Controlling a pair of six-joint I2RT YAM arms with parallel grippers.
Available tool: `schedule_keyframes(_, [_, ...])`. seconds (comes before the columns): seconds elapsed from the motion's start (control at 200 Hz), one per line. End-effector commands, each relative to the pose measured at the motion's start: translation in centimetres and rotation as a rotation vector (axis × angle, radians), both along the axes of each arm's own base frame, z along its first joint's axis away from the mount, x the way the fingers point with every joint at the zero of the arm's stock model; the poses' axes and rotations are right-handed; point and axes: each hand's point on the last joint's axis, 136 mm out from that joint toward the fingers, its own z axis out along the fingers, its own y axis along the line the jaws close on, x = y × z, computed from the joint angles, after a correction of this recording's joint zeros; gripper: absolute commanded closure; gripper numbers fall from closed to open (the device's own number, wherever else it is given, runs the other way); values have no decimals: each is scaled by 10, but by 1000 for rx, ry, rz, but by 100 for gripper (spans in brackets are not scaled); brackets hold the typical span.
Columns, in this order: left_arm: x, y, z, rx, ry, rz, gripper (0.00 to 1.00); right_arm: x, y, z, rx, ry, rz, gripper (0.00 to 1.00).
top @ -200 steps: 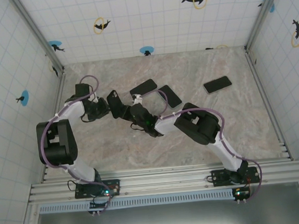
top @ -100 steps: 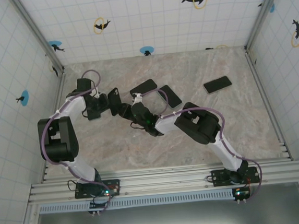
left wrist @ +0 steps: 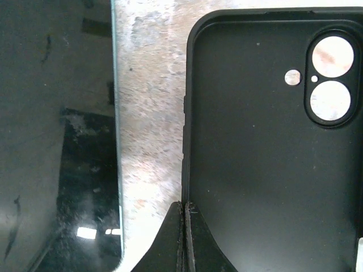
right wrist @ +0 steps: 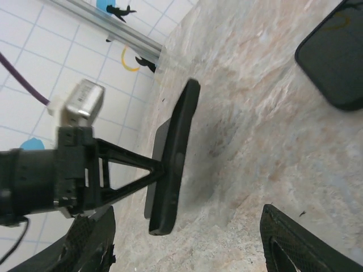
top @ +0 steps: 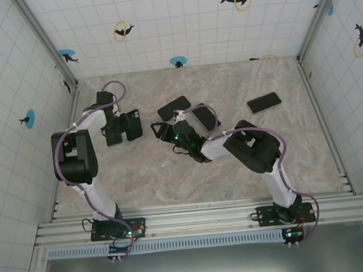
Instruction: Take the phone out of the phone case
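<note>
The left gripper (left wrist: 184, 211) is clenched on the edge of the empty case (left wrist: 272, 164); the right gripper (right wrist: 195, 241) stands released. Extraction appears complete: next, set the case down.

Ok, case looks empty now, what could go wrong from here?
1. The left gripper pinches only the thin side wall of the case; it could twist or slip out.
2. The phone lies close beside the case, so a sideways move could knock it.
3. The open right gripper sits near a second phone and could bump it when moving.
</note>
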Motion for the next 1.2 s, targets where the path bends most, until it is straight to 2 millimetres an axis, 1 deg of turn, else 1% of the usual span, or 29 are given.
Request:
schedule_keyframes(0.0, [13, 12, 0, 85, -15, -5, 100, 0, -9, 22, 1, -47, 1, 31])
schedule_keyframes(0.1, [13, 16, -8, 112, -2, -10, 100, 0, -13, 22, -4, -50, -1, 31])
schedule_keyframes(0.225, [8, 24, -19, 167, 37, -27, 100, 2, -16, 24, -4, -57, -1, 31])
schedule_keyframes(0.405, [7, 33, -21, 248, 54, -57, 100, 3, -19, 24, -1, -57, -2, 31])
schedule_keyframes(0.581, [4, 39, -29, 284, 94, -72, 100, 4, -20, 23, 2, -57, 1, 31])
schedule_keyframes(0.681, [4, 40, -26, 302, 92, -79, 100, 4, -21, 23, 2, -56, 2, 31])
schedule_keyframes(0.731, [5, 44, -25, 331, 90, -78, 100, 3, -21, 22, 2, -54, 3, 31])
schedule_keyframes(0.836, [7, 40, -25, 310, 90, -94, 100, 4, -21, 22, 9, -51, 6, 31])
schedule_keyframes(0.926, [10, 37, -24, 293, 87, -85, 96, 3, -22, 21, 11, -48, 7, 32])
schedule_keyframes(1.021, [13, 33, -19, 272, 75, -82, 87, 4, -25, 23, 14, -50, 5, 32])
schedule_keyframes(1.131, [17, 32, -10, 264, 57, -83, 83, 5, -30, 24, 12, -54, 2, 32])
schedule_keyframes(1.191, [18, 32, -4, 268, 55, -85, 77, 5, -34, 25, 4, -61, 5, 32])
